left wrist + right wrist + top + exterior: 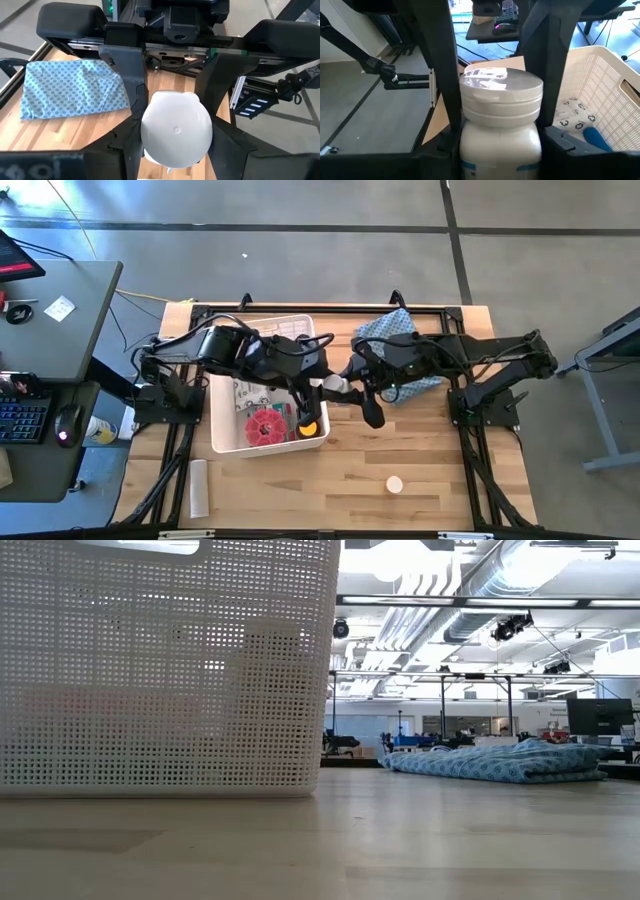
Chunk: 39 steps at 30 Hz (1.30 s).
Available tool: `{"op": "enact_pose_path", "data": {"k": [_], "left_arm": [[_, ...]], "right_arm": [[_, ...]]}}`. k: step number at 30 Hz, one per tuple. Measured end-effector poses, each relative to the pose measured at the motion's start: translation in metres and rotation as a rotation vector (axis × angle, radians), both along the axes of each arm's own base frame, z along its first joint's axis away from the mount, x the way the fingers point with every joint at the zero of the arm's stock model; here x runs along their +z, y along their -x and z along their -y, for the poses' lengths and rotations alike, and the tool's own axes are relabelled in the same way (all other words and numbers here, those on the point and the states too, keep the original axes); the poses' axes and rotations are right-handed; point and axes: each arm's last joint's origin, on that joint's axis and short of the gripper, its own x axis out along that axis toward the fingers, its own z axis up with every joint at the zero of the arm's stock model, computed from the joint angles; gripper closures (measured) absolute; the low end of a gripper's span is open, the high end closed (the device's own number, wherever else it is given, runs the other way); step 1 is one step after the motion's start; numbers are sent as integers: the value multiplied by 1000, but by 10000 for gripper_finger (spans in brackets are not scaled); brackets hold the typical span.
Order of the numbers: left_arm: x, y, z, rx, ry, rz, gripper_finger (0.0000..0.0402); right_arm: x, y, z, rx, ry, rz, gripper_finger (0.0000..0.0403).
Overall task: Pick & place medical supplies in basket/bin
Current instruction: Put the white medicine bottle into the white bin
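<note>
A white-capped jar is in the air between my two grippers, just beside the right rim of the white lattice bin. My left gripper reaches over the bin and is shut on the jar. My right gripper comes from the right and is part open around the same jar. In the bin lie a red disc, a yellow-capped bottle, printed packets and a blue cylinder. Neither gripper shows in the low view. My left gripper pinches the jar at its cap end, one finger on each side. It comes about level from the table's left, looking onto the cap's flat top. The jar is clear of the table and the bin. My right gripper has the jar's body below the cap between its two fingers. It comes about level from the table's right. The cap points away from it, toward the left gripper, whose fingers stand on both sides of the cap.
A blue patterned cloth lies at the far right, also in the low view. A white cylinder lies near the front left. A small white round item lies near the front edge. The bin wall fills the low view's left.
</note>
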Motion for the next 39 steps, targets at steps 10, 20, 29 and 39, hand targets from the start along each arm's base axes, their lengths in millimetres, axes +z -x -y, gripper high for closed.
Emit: {"op": "enact_pose_path", "data": {"k": [10, 20, 29, 39], "left_arm": [[2, 8, -2, 14, 22, -22, 196], [20, 43, -12, 70, 4, -4, 195], [10, 85, -26, 242, -140, -241, 196], [-55, 51, -42, 232, -278, -486, 196]], "right_arm": [[-9, 5, 1, 13, 9, -117, 192], [-25, 15, 1, 29, -11, -309, 187], [-25, 31, 2, 73, -58, -400, 190], [-8, 52, 8, -3, -8, -325, 208]]}}
